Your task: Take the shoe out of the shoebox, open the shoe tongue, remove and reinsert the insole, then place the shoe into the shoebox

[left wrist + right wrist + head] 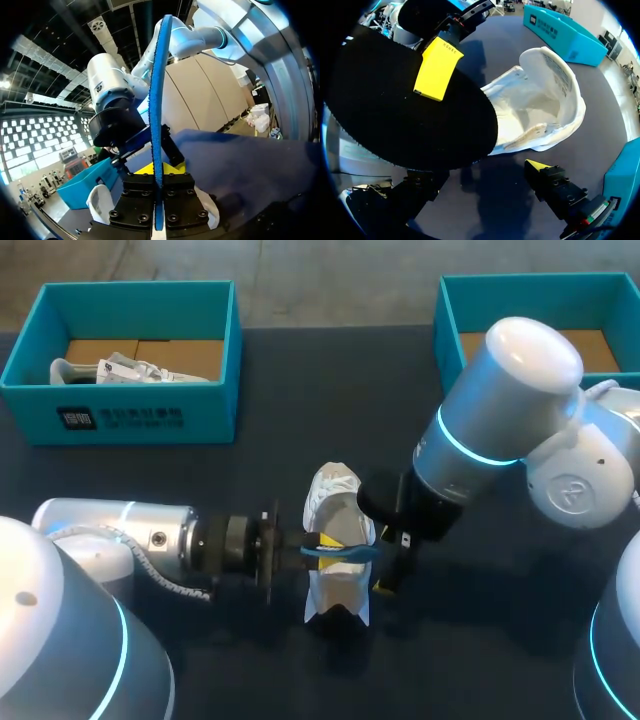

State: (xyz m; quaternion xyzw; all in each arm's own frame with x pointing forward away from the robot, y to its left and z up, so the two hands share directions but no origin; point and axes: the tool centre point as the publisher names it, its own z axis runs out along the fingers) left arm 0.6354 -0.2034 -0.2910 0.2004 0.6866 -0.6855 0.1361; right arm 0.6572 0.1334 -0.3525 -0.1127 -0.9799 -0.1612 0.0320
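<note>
A white shoe (335, 502) lies in the middle of the dark table with its tongue folded open. In the right wrist view, the shoe (545, 105) shows a bare inside. My left gripper (322, 545) is shut on a blue insole (340, 552) with a black underside and holds it upright on its edge above the shoe's middle. The left wrist view sees the insole (159, 100) edge-on between the fingers of the left gripper (159, 175). My right gripper (388, 560) stands open beside the shoe's right flank. The insole (410, 115) hides one finger of the right gripper (480, 172).
A teal shoebox (140, 415) at the back left holds another white shoe (120, 370). A second teal shoebox (450, 310) stands at the back right, partly behind my right arm.
</note>
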